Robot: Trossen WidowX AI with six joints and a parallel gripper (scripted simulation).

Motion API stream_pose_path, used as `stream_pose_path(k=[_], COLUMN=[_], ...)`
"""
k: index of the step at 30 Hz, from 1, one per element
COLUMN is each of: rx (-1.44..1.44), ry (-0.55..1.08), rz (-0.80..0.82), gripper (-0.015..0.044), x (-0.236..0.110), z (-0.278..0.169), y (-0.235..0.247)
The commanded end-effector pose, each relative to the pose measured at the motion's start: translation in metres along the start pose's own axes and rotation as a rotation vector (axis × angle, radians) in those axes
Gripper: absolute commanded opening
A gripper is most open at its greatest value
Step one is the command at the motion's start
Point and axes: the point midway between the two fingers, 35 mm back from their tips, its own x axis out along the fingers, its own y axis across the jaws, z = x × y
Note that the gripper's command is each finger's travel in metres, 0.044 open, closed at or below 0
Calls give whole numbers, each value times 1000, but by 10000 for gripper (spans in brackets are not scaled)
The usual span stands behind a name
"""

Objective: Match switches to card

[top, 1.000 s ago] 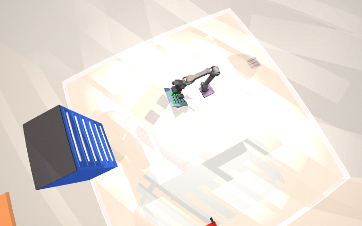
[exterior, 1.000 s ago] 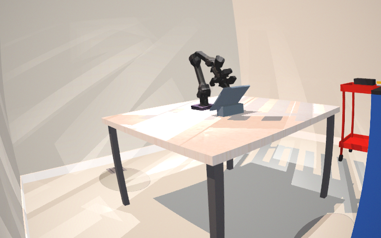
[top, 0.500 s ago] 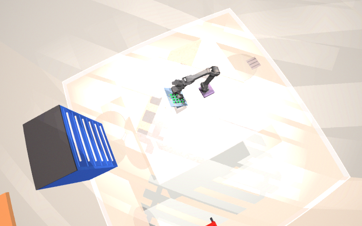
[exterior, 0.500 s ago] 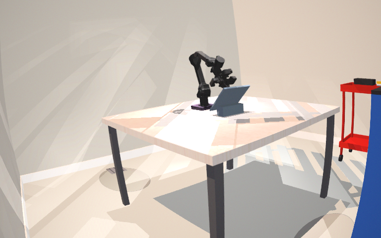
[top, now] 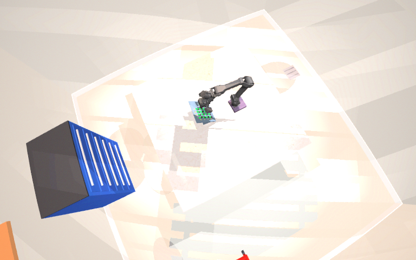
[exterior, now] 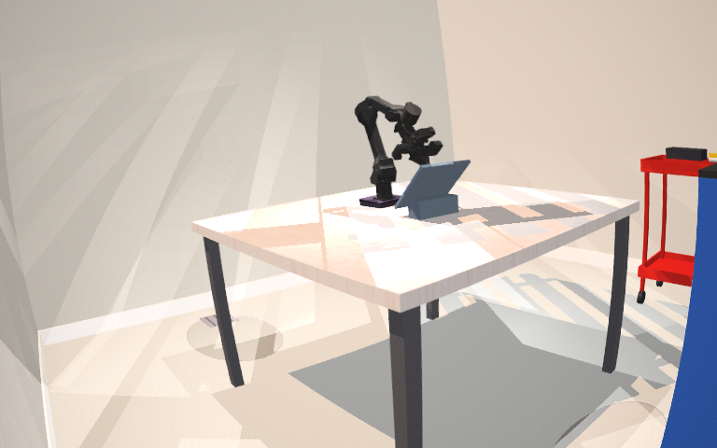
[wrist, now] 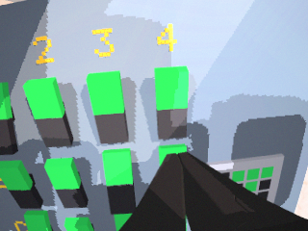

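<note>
Blue container and red cart well apart from desk. Hand closed, empty, tip at second-row switch beside card.

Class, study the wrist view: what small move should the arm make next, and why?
Probably press straight down a little further. The shut end effector has its tip on the green half of the second-row switch under column 4, beside the card; that half looks raised, so the flip seems unfinished.

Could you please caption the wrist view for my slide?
Shut gripper at the column-4 switch in the second row, card beside it.
</note>
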Motion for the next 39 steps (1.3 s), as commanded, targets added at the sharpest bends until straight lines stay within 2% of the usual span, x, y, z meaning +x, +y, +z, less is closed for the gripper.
stream_pose_path(k=[1, 8, 16, 19, 23, 39], rx=[-1, 0, 4, 5, 5, 4], ry=[-14, -12, -11, -10, 11, 12], rz=[-4, -4, 1, 1, 0, 1], gripper=[0, 0, 0, 0, 0, 0], x=[-42, -44, -44, -42, -11, 6], z=[5, 5, -16, -16, -15, -15], y=[0, 1, 54, 56, 56, 56])
